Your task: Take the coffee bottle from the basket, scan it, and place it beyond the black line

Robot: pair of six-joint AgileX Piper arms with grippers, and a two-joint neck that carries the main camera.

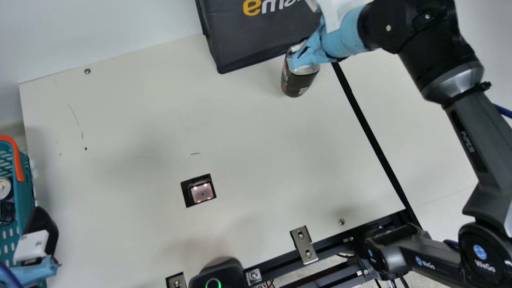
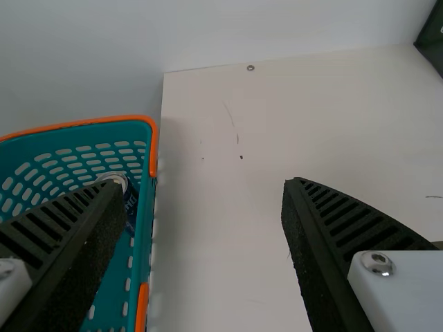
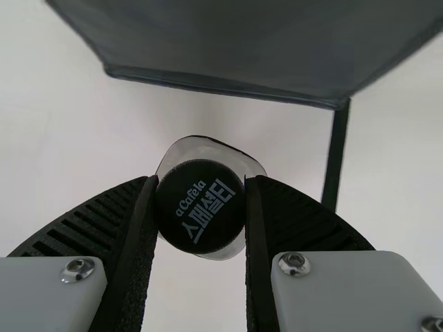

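In the main view my right gripper (image 1: 298, 50) holds the coffee bottle (image 1: 296, 82) roughly upright, just left of the black line (image 1: 366, 126). From the right wrist view, the bottle's dark cap (image 3: 201, 206) is pinched between both fingers of my right gripper (image 3: 201, 180). The lit scanner window (image 1: 202, 192) lies in the middle of the table. At the main view's left edge is my left gripper (image 1: 39, 222), beside the teal basket (image 1: 25, 188). The left wrist view has my left gripper (image 2: 202, 181) open, with nothing between its fingers, and the basket's orange rim (image 2: 153, 145).
A dark bag (image 1: 256, 40) stands at the back, close behind the bottle. One can (image 2: 114, 178) is in the basket. Metal brackets (image 1: 304, 244) and a black device with a green ring (image 1: 218, 276) are along the table's front edge.
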